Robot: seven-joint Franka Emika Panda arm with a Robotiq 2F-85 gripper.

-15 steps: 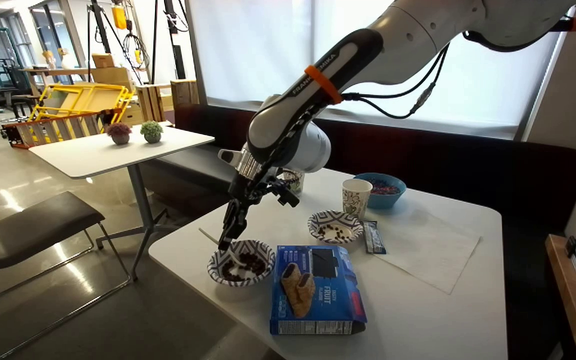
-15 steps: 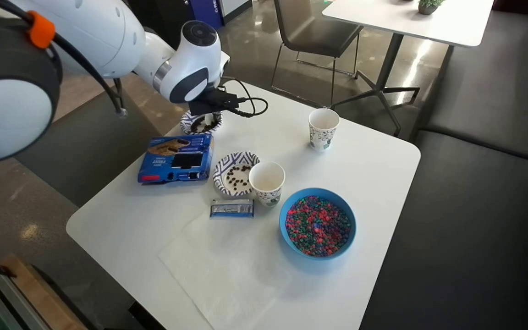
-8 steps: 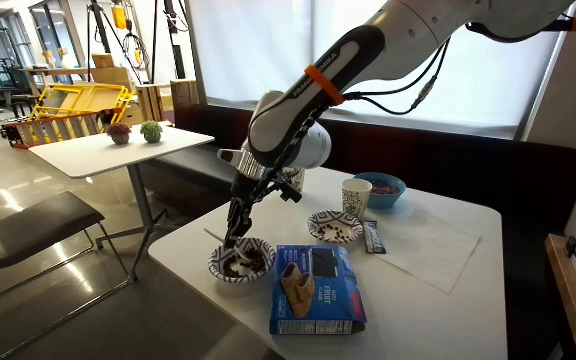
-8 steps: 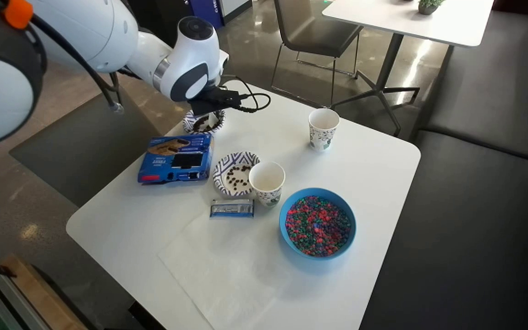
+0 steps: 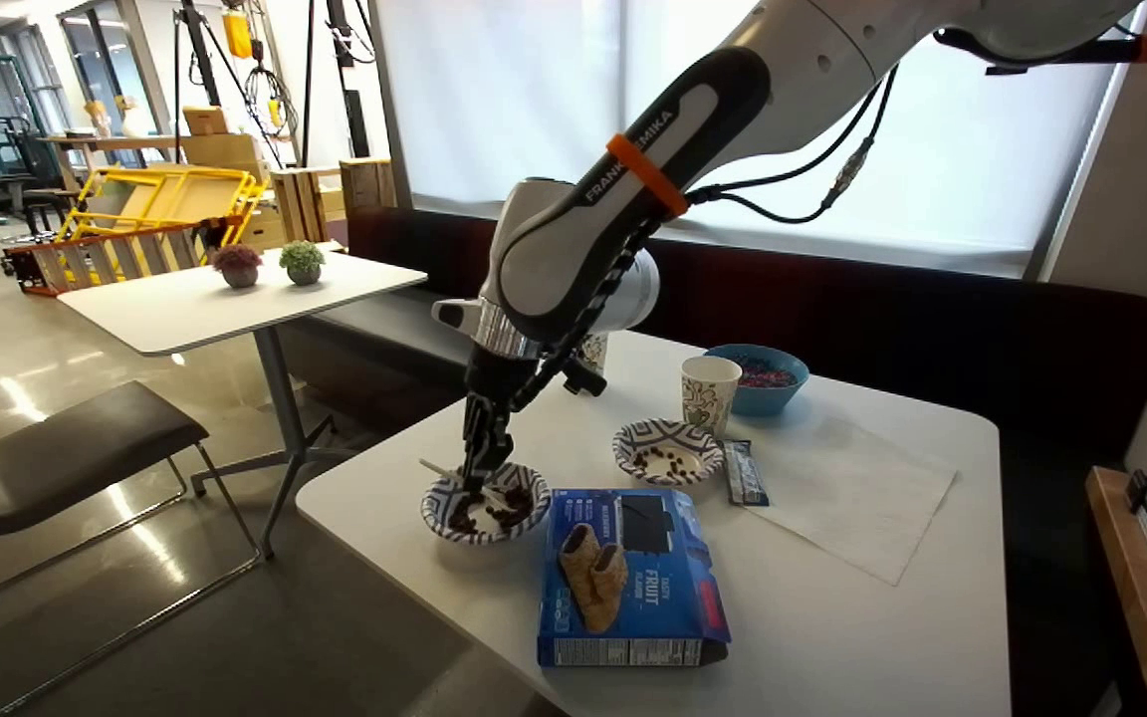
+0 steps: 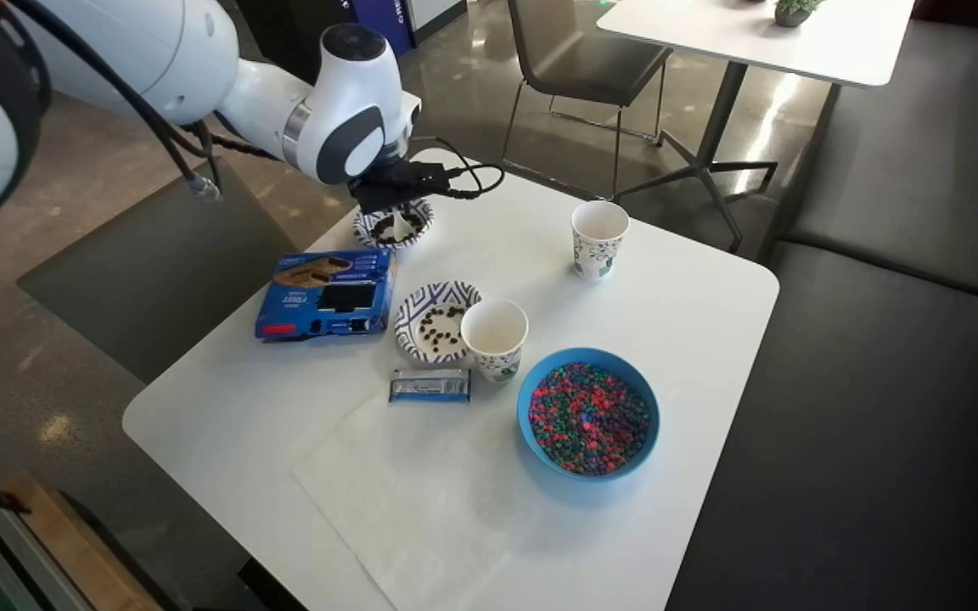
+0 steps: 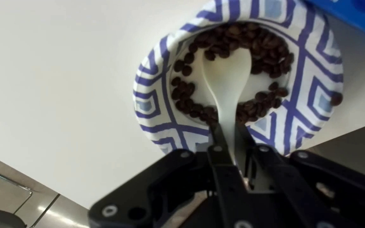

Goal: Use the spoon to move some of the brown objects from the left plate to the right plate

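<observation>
In the wrist view the spoon [image 7: 228,79] is pale, smooth and plastic-looking, its rounded bowl down inside the left plate [image 7: 150,104], whose rim has a purple-and-white geometric print; the brown objects [image 7: 268,47], glossy ovals like coffee beans, lie around the spoon's bowl, a couple overlapping its tip; the pincer [image 7: 229,130] hides part of the rim, a blue box [image 7: 356,14] is cut off at the corner, and whether the spoon touches the plate's bottom I cannot tell; the pincer is clamped on the spoon's handle, fingers close on either side.

In an exterior view the blue box is printed card, lying flat on the white table [image 5: 832,637] beside the left plate; the right plate [image 5: 666,433], similarly patterned, holds scattered brown objects; a tapered paper cup [image 5: 709,393] hides part of the blue bowl [image 5: 771,402]; the pincer points down over the left plate.

In an exterior view the blue bowl shows red, green and blue grains [image 6: 588,418]; the paper cup covers an edge of the right plate; the arm [image 6: 260,106] is cut off at the frame's edge, and a black housing [image 6: 400,184] hides the fingers.
</observation>
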